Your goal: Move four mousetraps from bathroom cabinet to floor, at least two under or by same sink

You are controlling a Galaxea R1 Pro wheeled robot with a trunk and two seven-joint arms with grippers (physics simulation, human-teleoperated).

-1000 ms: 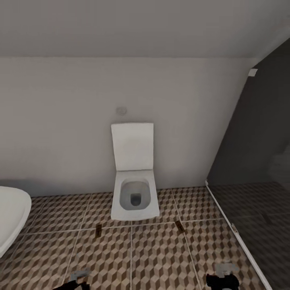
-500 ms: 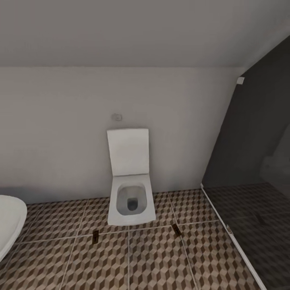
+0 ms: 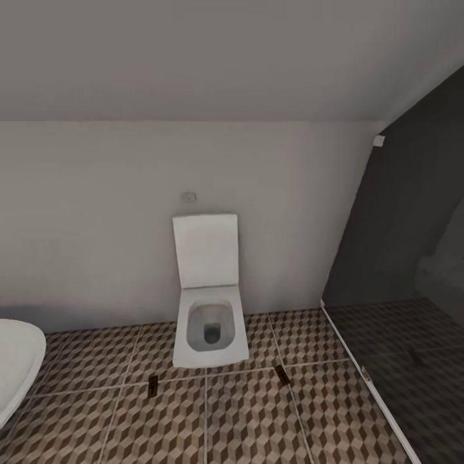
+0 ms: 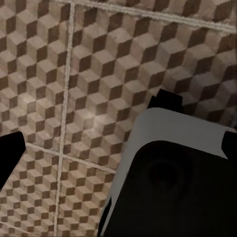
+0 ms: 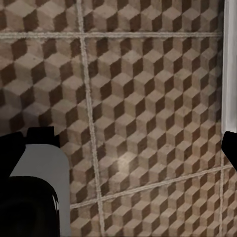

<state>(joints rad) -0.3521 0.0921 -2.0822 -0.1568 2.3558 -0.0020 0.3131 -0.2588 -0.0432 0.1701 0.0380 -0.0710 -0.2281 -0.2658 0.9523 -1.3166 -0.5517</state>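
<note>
Two mousetraps lie flat on the patterned bathroom floor (image 3: 251, 419) in front of a white toilet, one (image 3: 153, 386) toward its left and one (image 3: 281, 375) toward its right. The cabinet is out of view, and only the edge of the sink shows at the left. In the left wrist view my left gripper (image 4: 121, 148) is open above the floor tiles (image 4: 98, 74), with a dark fingertip at each side edge and nothing held. In the right wrist view my right gripper (image 5: 121, 145) is also open over the tiles (image 5: 148, 98) and holds nothing.
The white toilet (image 3: 209, 322) stands against the back wall with its lid up. A rounded white sink edge (image 3: 16, 361) juts in at the left. A dark glass shower partition (image 3: 399, 270) with a white floor rail (image 3: 367, 380) closes off the right.
The head view has tilted upward and shifted slightly, so more ceiling shows and less near floor. The two mousetraps and the toilet have kept their places.
</note>
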